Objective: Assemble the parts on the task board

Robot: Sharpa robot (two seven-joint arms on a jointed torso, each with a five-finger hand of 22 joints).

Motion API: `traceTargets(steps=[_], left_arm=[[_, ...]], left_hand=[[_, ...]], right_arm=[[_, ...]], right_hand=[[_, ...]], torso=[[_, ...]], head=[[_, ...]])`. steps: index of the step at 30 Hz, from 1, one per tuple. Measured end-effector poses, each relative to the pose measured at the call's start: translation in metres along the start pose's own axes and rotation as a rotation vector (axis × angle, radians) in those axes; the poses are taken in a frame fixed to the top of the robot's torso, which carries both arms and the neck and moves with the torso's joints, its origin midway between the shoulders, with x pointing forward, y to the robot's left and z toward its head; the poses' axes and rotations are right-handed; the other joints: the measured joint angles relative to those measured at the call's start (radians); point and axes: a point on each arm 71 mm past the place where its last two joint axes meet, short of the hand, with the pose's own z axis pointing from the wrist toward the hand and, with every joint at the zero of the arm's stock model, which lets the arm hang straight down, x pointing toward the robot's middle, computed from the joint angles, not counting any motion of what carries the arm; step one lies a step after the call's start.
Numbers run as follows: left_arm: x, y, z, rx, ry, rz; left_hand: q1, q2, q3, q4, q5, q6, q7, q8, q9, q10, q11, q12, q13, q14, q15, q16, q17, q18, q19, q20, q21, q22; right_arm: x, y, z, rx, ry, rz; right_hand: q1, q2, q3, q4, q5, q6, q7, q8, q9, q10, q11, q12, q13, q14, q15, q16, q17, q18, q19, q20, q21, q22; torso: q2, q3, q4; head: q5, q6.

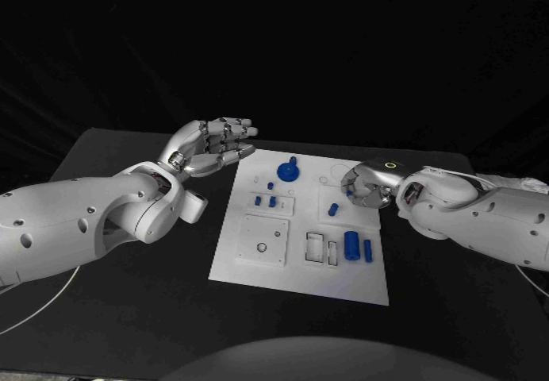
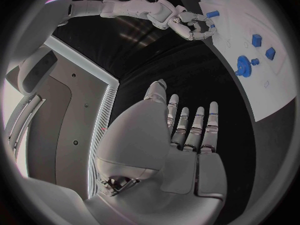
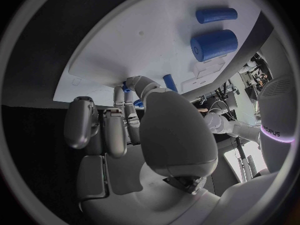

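Left hand [image 1: 215,145] hovers empty, fingers spread, beside the white task board [image 1: 258,270]. Right hand [image 1: 364,184], fingers curled, rests on the board; grasp unclear.

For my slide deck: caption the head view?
One silver robot hand hovers beside, and another reaches down to, a white task board holding small blue parts.

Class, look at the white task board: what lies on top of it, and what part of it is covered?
On the task board lie a blue gear, small blue pegs and two blue cylinders. The right hand hangs over its far right corner, hiding what is beneath.
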Motion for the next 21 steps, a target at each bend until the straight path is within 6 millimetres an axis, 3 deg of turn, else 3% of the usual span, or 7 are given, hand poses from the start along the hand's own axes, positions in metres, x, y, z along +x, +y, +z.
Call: traceTargets(steps=[12, 18, 19, 21], left_arm=[[0.001, 0.002, -0.001, -0.005, -0.003, 0.003], [0.001, 0.006, -0.003, -0.014, -0.003, 0.003], [0.002, 0.007, -0.004, -0.016, -0.003, 0.003], [0.002, 0.008, -0.004, -0.019, -0.003, 0.002]], left_hand=[[0.009, 0.001, 0.0, 0.0, 0.004, 0.004, 0.004, 0.0, 0.0, 0.004, 0.004, 0.005, 0.001, 0.011, 0.003, 0.01, 0.001, 0.0, 0.0, 0.0, 0.0, -0.002], [0.009, 0.001, 0.0, 0.0, 0.004, 0.004, 0.004, 0.0, 0.0, 0.004, 0.004, 0.005, 0.001, 0.015, 0.007, 0.01, 0.001, 0.0, 0.0, 0.0, 0.0, -0.004], [0.009, 0.001, 0.0, 0.0, 0.004, 0.004, 0.004, 0.0, 0.0, 0.004, 0.004, 0.005, 0.001, 0.015, 0.007, 0.01, 0.001, 0.0, 0.0, 0.0, 0.0, -0.004], [0.009, 0.001, 0.0, 0.0, 0.004, 0.003, 0.004, 0.0, 0.0, 0.004, 0.004, 0.005, 0.001, 0.017, 0.009, 0.01, 0.001, 0.0, 0.004, 0.0, 0.0, -0.004]], right_arm=[[0.0, 0.001, -0.004, -0.003, -0.01, 0.001], [-0.01, 0.001, -0.008, -0.008, -0.028, 0.0], [-0.013, 0.001, -0.009, -0.009, -0.033, -0.001], [-0.019, 0.001, -0.01, -0.011, -0.044, -0.002]], right_hand=[[-0.004, 0.007, 0.001, -0.013, 0.003, 0.003, 0.005, 0.023, 0.032, 0.02, -0.006, 0.007, 0.002, 0.0, 0.0, 0.0, 0.001, 0.0, 0.0, 0.0, 0.006, 0.001], [-0.007, 0.009, 0.0, -0.014, 0.003, 0.003, 0.005, 0.023, 0.039, 0.032, -0.011, 0.007, 0.004, 0.0, 0.0, 0.0, 0.001, -0.001, 0.0, 0.0, 0.012, 0.001], [-0.007, 0.009, 0.0, -0.014, 0.003, 0.003, 0.005, 0.024, 0.042, 0.032, -0.011, 0.007, 0.004, 0.0, 0.0, 0.0, 0.001, -0.011, 0.0, 0.0, 0.012, 0.001], [-0.007, 0.009, 0.0, -0.014, 0.003, 0.003, 0.005, 0.027, 0.042, 0.032, -0.011, 0.007, 0.004, 0.0, 0.0, 0.0, 0.001, -0.011, 0.0, 0.0, 0.012, 0.001]], torso=[[-0.001, -0.0005, -0.0004], [-0.001, -0.0005, -0.0001], [-0.001, -0.0005, 0.0001], [-0.001, -0.0006, 0.0002]], head=[[0.001, 0.0], [0.004, 0.004], [0.005, 0.006], [0.007, 0.008]])
